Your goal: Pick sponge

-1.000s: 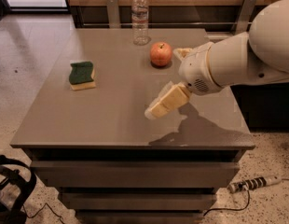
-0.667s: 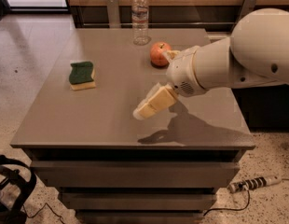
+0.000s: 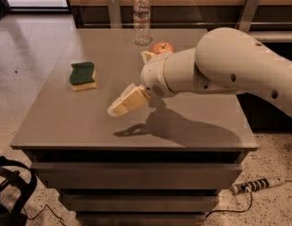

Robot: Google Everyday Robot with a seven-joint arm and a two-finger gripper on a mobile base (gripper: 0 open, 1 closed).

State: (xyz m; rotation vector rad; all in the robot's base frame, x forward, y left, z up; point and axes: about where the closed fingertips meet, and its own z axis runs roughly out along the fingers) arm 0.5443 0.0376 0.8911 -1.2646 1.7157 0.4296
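The sponge, dark green on top with pale yellow foam below, lies flat on the left part of the grey table. My gripper hangs above the middle of the table at the end of the white arm. It points down and to the left, is to the right of the sponge and a little nearer the front edge, and is well apart from it. It holds nothing that I can see.
A clear water bottle stands at the table's back edge, and a red apple sits just in front of it, partly behind the arm. A power strip lies on the floor at the right, and a black object is at the lower left.
The arm has swung left across the table, bringing the gripper closer to the sponge. The sponge, bottle and apple have not moved.
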